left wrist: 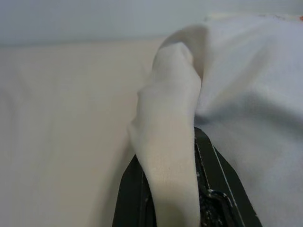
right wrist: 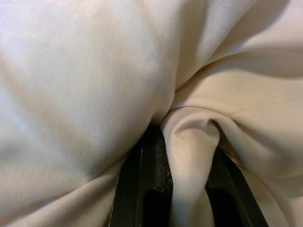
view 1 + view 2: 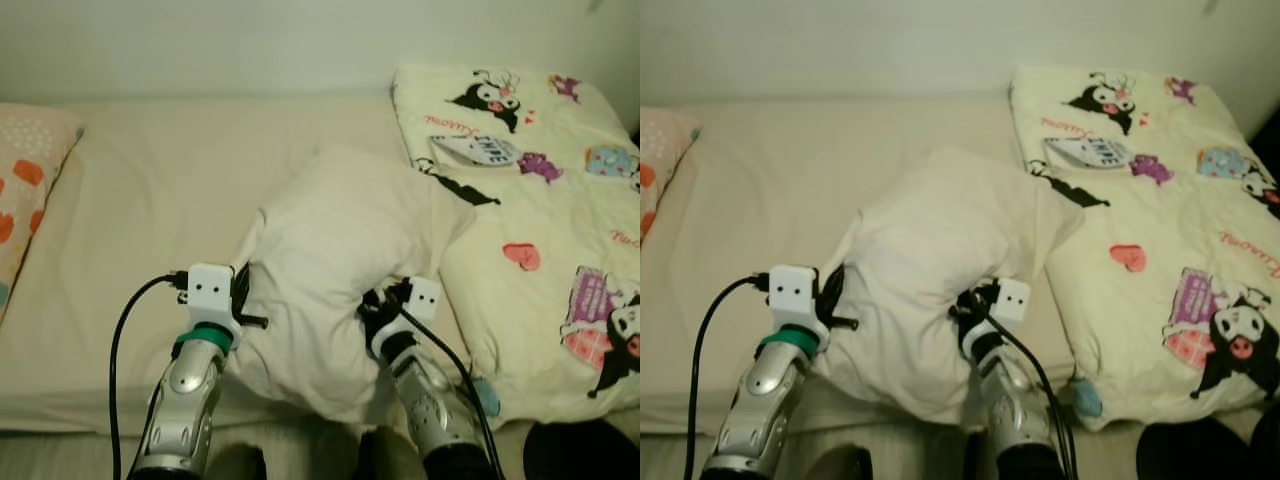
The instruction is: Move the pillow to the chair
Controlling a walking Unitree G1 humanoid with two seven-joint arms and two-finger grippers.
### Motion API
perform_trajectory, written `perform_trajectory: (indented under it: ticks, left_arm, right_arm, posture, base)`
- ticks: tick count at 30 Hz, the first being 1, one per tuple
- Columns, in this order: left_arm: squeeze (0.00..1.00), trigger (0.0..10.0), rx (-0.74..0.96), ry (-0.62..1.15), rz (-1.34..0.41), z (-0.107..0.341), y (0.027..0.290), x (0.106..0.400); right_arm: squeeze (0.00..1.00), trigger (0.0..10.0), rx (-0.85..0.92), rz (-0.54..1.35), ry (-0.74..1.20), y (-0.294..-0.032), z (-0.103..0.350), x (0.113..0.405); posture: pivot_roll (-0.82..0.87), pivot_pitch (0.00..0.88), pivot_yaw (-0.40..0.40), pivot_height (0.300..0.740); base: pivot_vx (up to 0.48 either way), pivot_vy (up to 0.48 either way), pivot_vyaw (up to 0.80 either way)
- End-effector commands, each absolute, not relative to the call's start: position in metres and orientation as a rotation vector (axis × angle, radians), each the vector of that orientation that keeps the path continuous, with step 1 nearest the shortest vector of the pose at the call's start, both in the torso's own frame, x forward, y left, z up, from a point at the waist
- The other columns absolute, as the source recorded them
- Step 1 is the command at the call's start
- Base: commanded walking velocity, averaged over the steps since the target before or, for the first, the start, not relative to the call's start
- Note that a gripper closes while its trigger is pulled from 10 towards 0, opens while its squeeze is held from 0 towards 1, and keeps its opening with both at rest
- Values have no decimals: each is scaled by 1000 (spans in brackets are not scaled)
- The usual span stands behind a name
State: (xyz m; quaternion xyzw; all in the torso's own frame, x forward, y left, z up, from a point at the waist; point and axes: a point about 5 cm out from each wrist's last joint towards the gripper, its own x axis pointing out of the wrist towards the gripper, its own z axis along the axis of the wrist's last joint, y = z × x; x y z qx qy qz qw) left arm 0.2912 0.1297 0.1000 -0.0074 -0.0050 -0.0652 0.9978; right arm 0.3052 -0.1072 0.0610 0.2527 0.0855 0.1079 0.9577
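Observation:
A plain white pillow [image 3: 340, 260] is held bunched above the cream bed, lifted and crumpled between my two arms. My left gripper [image 3: 243, 295] is shut on a fold of the pillow [image 1: 170, 156] at its left edge. On the pillow's near right side, my right gripper [image 3: 380, 305] is shut on another fold [image 2: 189, 156], with black fingers [image 2: 147, 184] on either side of the cloth. The fingertips are buried in the fabric.
A cartoon-print quilt [image 3: 540, 200] covers the bed's right side. A pillow with orange spots [image 3: 25, 190] lies at the far left. The bed sheet [image 3: 160, 200] stretches back to a pale wall [image 3: 250, 40]. The bed's front edge [image 3: 80, 415] is close to my arms.

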Motion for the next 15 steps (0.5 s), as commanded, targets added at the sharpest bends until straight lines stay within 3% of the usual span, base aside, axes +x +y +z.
perform_trajectory:
  ticks: [1,15]
  left_arm:
    - [0,10000,1,-67,-138,109,128,291]
    - [0,10000,5,-107,-164,118,120,294]
  right_arm:
    - [0,10000,565,266,152,-85,68,303]
    - [0,10000,554,292,104,-82,79,304]
  posture:
    - [82,38,60,720]
    - [70,31,55,740]
  base:
    - [0,0,0]
    - [0,0,0]
